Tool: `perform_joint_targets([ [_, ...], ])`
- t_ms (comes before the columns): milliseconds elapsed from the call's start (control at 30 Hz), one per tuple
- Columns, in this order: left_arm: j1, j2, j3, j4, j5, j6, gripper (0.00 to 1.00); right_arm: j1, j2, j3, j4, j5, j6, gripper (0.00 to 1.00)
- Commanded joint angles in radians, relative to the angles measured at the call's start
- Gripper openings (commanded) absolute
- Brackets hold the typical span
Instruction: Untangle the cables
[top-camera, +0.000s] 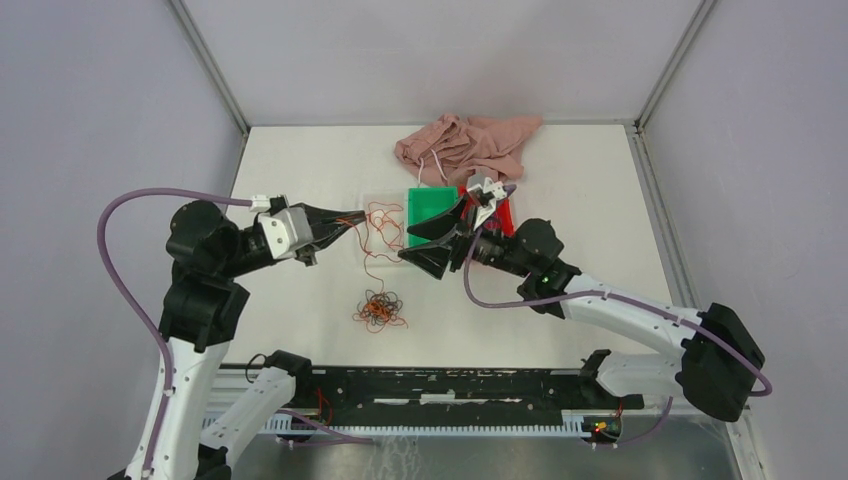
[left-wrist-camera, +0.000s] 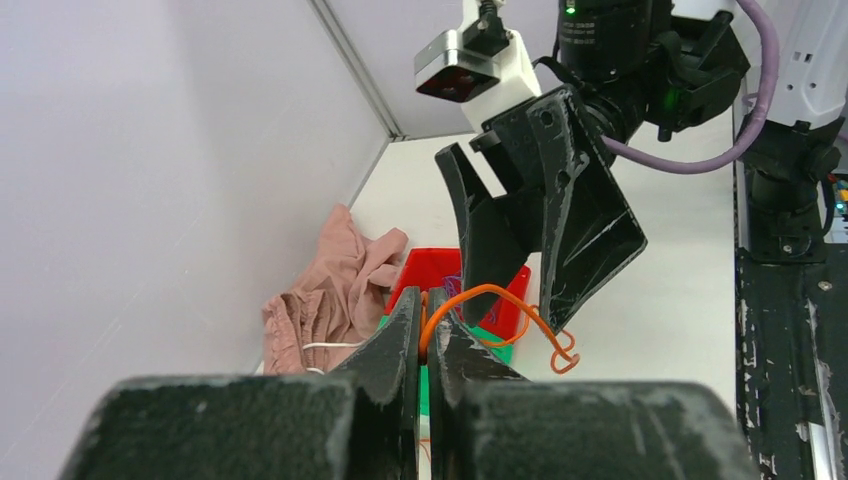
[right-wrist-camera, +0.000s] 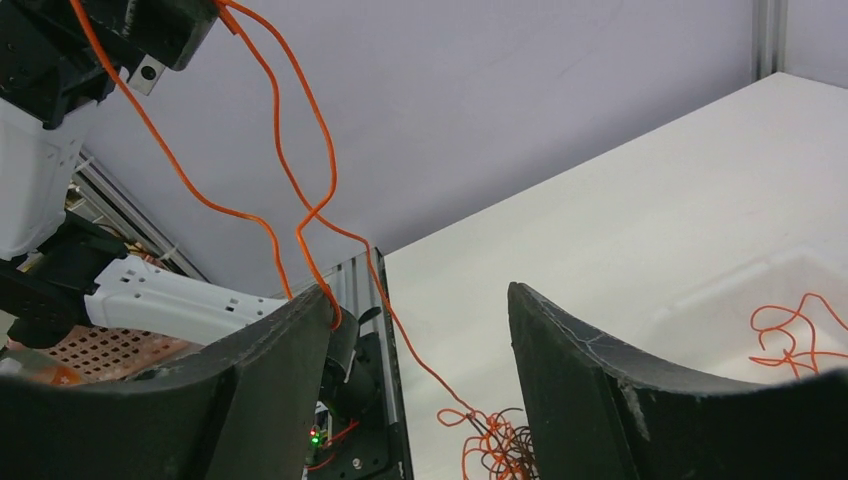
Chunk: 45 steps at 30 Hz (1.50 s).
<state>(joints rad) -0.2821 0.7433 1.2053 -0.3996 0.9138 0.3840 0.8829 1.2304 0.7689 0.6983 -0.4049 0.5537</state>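
Right now my left pincer (left-wrist-camera: 421, 345) is clenched on an orange cable (left-wrist-camera: 497, 297). The strand is nipped between the two closed fingers and loops out past their tips. This pincer hangs above the white table (top-camera: 300, 290), just at the left edge of a clear tray (top-camera: 372, 200).

From the grip, orange strands drop to the tangle of cables (top-camera: 380, 309). The tangle lies on the table, nearer to my bases than the tray. It is a small knot of orange-red and dark wires. In my right wrist view the same strands run from the upper left corner down to that knot.

My right pincer (top-camera: 408, 247) is released, its jaws standing wide apart with nothing between them. It faces the left pincer from across the tray. One orange strand runs close by the tip of one finger (right-wrist-camera: 270, 370); I cannot tell whether it touches. A further curl of orange wire (right-wrist-camera: 790, 335) lies inside the clear tray.

Behind my right pincer sits a green container (top-camera: 430, 203), with a red container (left-wrist-camera: 430, 268) just beside it. A crumpled pink cloth (top-camera: 470, 145) lies at the far edge of the table, touching the green container's far side.
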Motion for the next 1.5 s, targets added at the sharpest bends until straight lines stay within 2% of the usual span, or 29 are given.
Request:
perform_joint_targets([
  [0,0.000,0.006,0.001,0.033,-0.027,0.012,0.03,-0.034,-0.060,-0.093,0.201,0.036,0.106,0.73],
  [100,0.000,0.005,-0.011,0.019,-0.037,0.019,0.03,-0.064,-0.079,-0.145,0.322,0.033,0.173,0.76],
  [300,0.000,0.013,-0.030,0.019,-0.043,0.014,0.03,-0.071,-0.044,-0.097,0.359,-0.145,0.220,0.77],
  [567,0.000,0.050,0.024,0.104,-0.064,-0.094,0.03,-0.060,0.060,-0.111,0.415,-0.269,0.155,0.76],
  [667,0.000,0.066,0.054,0.135,-0.065,-0.145,0.03,-0.018,0.113,-0.050,0.274,-0.289,0.071,0.76],
  [800,0.000,0.076,0.071,0.168,-0.062,-0.199,0.03,0.036,0.171,0.036,0.091,-0.217,-0.055,0.75],
  [900,0.000,0.080,0.084,0.172,-0.061,-0.211,0.03,0.046,0.230,0.074,0.061,-0.129,-0.076,0.70],
  [1000,0.000,0.085,0.106,0.172,-0.057,-0.226,0.03,0.047,0.281,0.085,0.102,-0.061,-0.054,0.63],
  [1267,0.000,0.096,0.184,0.175,-0.031,-0.275,0.03,0.051,0.375,0.118,0.121,0.011,-0.015,0.54],
  [1400,0.000,0.103,0.214,0.197,-0.028,-0.298,0.03,0.055,0.395,0.123,0.095,0.010,-0.003,0.40],
  [1467,0.000,0.113,0.234,0.222,-0.026,-0.316,0.03,0.060,0.409,0.124,0.088,0.007,0.006,0.38],
])
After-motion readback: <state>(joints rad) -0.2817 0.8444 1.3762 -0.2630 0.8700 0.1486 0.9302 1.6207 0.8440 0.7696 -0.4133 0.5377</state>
